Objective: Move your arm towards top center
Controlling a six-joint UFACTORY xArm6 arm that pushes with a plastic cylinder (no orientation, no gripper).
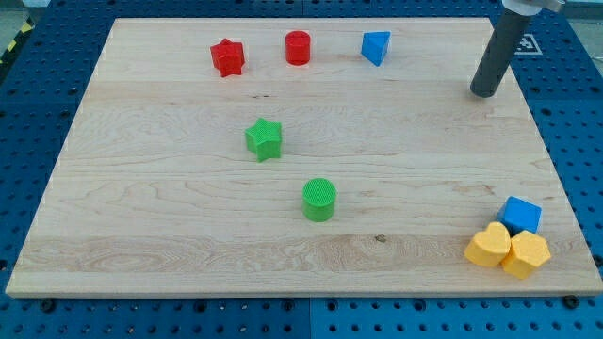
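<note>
My tip [484, 93] rests on the wooden board [170, 235] near its upper right, well right of every block in the top row. That row holds a red star [227, 57], a red cylinder [298, 47] and a blue triangular block [375, 46]. A green star [264, 139] lies left of the board's middle and a green cylinder slightly right of the middle. At the bottom right corner a blue cube [521, 215], a yellow heart [488, 245] and a yellow hexagonal block [526, 254] sit bunched together.
The board lies on a blue perforated table [575, 113] that shows on all sides. A white tag [524, 43] sits just past the board's top right corner, behind the rod.
</note>
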